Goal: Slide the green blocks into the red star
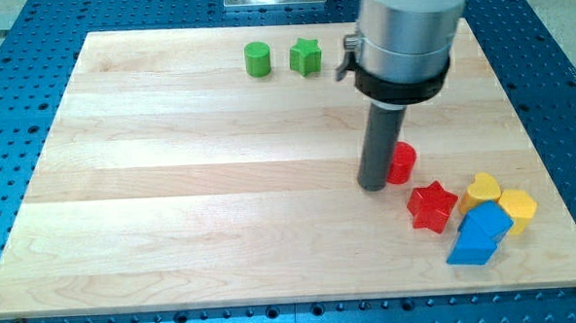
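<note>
A green cylinder [257,59] and a green star [305,56] sit side by side near the view's top edge of the wooden board [172,186]. A red star [432,206] lies at the lower right. My tip [373,186] rests on the board just left of a small red cylinder [402,162], touching or nearly touching it. The tip is up and to the left of the red star and far below and to the right of both green blocks.
A yellow heart [482,187], a yellow hexagon-like block [518,208] and two blue blocks [478,235] cluster right of the red star near the board's right edge. Blue perforated table surrounds the board.
</note>
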